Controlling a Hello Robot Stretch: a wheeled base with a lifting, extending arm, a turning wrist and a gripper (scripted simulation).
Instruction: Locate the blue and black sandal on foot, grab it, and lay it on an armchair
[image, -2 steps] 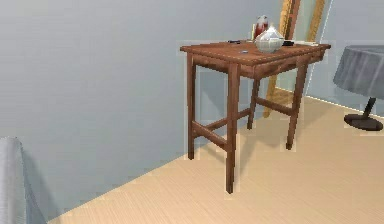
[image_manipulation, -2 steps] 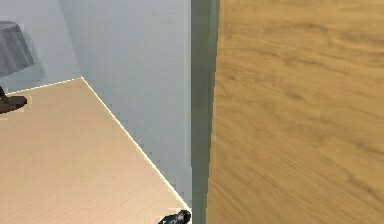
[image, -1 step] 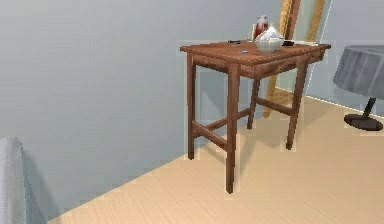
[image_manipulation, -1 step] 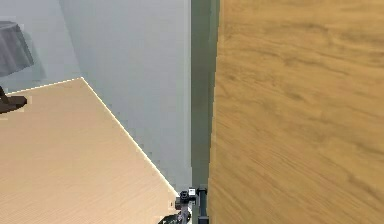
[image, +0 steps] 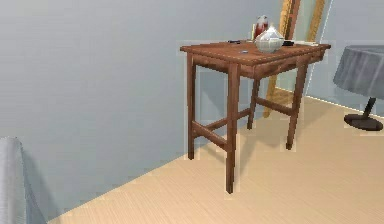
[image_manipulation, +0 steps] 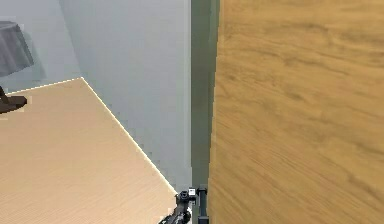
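Where the sandal lies cannot be told from these views, so its place relative to the gripper (image_manipulation: 184, 207) cannot be told either. The gripper's dark body sits at the bottom edge of the arm side view, just left of a dark upright strip (image_manipulation: 203, 90) that borders a large wooden panel (image_manipulation: 300, 110). Its far end is too small and too cut off to make out, so whether it holds anything cannot be told. Behind it run the foot of a blue-grey wall (image_manipulation: 130, 70) and pale wooden floor (image_manipulation: 60, 150). At that view's top left stands a round table with a grey cloth (image_manipulation: 12, 45) on a dark foot. In the forward view a tall brown wooden table (image: 255, 55) stands near the wall, carrying a pale rounded thing with a red jar behind it and a small dark flat thing (image: 236, 42) just beside it; none has a sandal's shape or colour. Behind the table a light wooden frame (image: 290, 30) leans against the wall. A grey padded edge (image: 12, 185) shows at the forward view's bottom left.
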